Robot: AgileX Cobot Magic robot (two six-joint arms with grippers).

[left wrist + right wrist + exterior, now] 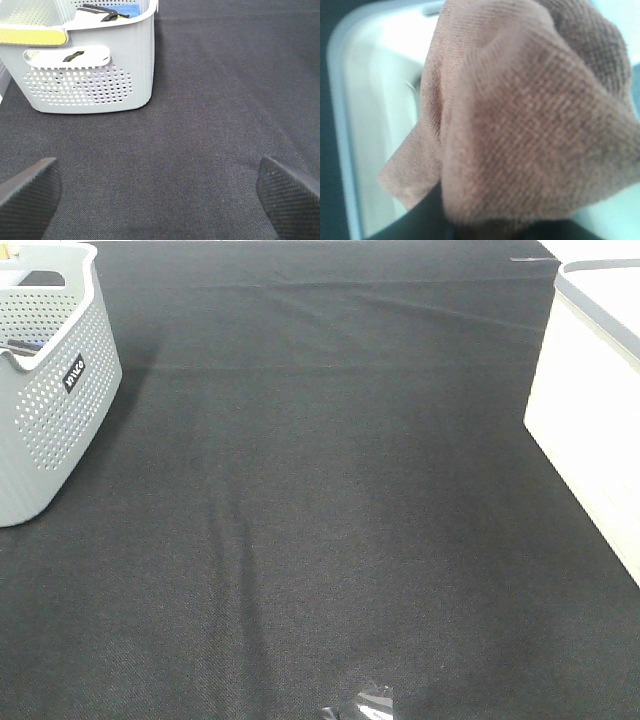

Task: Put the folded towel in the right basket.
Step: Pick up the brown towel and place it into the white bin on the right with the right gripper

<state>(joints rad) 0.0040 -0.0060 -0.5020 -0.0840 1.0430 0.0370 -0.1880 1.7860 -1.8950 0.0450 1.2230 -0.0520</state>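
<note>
A pinkish-brown towel (520, 125) fills the right wrist view, bunched and hanging close to the camera. It hangs over the inside of the white right basket (380, 100). My right gripper holds the towel, and its fingers are hidden behind the cloth. In the exterior high view the right basket (590, 410) stands at the right edge; the towel and the right gripper are out of that view. My left gripper (160, 200) is open and empty, well above the black cloth, with its fingertips (30, 190) spread wide apart.
A grey perforated basket (50, 400) stands at the far left on the black tablecloth (330, 490). It also shows in the left wrist view (90, 75), with dark and blue items inside. A small shiny part (365, 705) pokes in at the bottom edge.
</note>
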